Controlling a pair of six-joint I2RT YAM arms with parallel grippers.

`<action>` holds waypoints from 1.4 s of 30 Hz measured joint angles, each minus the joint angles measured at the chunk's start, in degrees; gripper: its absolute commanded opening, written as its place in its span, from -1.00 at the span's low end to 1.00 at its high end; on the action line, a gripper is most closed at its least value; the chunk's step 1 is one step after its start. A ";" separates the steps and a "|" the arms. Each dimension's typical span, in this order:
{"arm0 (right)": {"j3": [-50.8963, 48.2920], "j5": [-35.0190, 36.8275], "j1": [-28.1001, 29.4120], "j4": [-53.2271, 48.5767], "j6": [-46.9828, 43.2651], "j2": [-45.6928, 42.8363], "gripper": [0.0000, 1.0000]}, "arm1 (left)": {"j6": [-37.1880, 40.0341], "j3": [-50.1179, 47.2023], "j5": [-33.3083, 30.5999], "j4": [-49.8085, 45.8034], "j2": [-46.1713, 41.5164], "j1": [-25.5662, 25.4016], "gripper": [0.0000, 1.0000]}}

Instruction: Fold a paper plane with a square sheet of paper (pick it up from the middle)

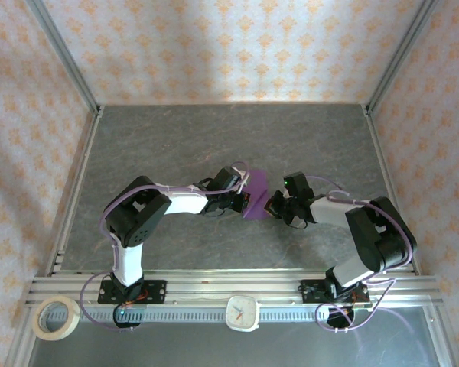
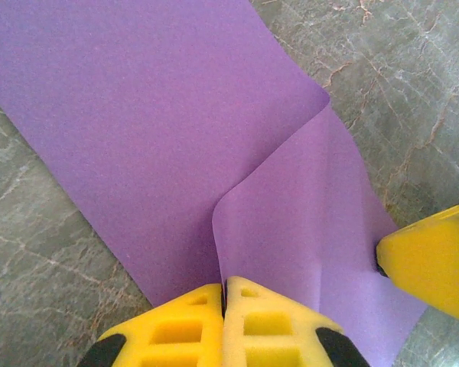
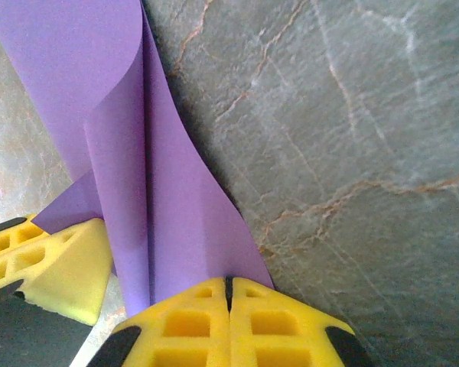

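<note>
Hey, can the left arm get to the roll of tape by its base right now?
Probably not yet. The left gripper has its jaws shut on the purple sheet, also pressed on by the right gripper; the tape roll lies back beside its base.

square sheet of paper [image 1: 256, 200] | plain purple | buckled up along a soft fold, one flap overlapping | middle of table [image 1: 214, 138]

Grey marble-look desk [image 1: 214, 138] with brownish veins up close; peach patterned wallpaper [image 1: 237, 46] on the walls all round; silver frame posts [image 1: 61, 50] in the corners; a slotted aluminium rail [image 1: 183, 287] along the near edge; a roll of beige masking tape [image 1: 40, 327] sits bottom left; a little white square clock [image 1: 243, 312] lies near the middle of the rail.
</note>
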 measured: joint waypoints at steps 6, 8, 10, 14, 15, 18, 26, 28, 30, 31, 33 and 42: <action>0.28 0.02 0.00 -0.55 -0.02 0.00 -1.00 | 0.00 -0.02 -0.04 0.02 0.00 0.00 -0.93; 0.33 0.02 0.00 -0.63 -0.02 0.00 -1.00 | 0.00 -0.02 -0.02 0.02 0.00 0.00 -0.92; 0.33 0.02 0.00 -0.63 -0.02 0.00 -1.00 | 0.00 -0.11 -0.02 0.22 0.00 0.00 -0.92; 0.33 0.02 0.00 -0.63 -0.02 0.00 -1.00 | 0.02 -0.81 -0.26 0.46 -0.66 0.00 -0.92; 0.33 0.02 0.00 -0.63 -0.02 0.00 -1.00 | 0.02 -0.83 -0.28 0.48 -0.66 0.00 -0.92; 0.33 0.02 0.00 -0.63 -0.02 0.00 -1.00 | 0.02 -0.85 -0.44 0.48 -0.66 0.00 -0.93; 0.37 0.00 0.00 -0.63 -0.02 0.00 -1.00 | 0.02 -1.31 -0.22 1.46 -0.63 0.00 -0.94; 0.44 0.00 0.00 -0.81 -0.02 -0.09 -0.99 | 0.02 -1.31 -0.22 1.49 -0.59 0.00 -0.95; 0.63 0.00 0.00 -1.46 0.07 -0.50 -0.98 | 0.00 -1.31 -0.22 1.70 -0.48 0.00 -0.96; 0.63 -0.02 0.00 -1.60 0.22 -0.87 -0.99 | 0.02 -1.38 -0.22 1.86 -0.48 0.00 -0.96; 0.66 -0.46 0.00 -1.20 1.14 -1.88 -1.00 | 0.00 -1.62 -0.20 2.40 -0.48 0.00 -0.97; 1.09 -5.81 0.31 8.46 8.50 -1.51 -1.00 | -0.02 -2.23 0.09 3.82 -0.37 0.00 -0.98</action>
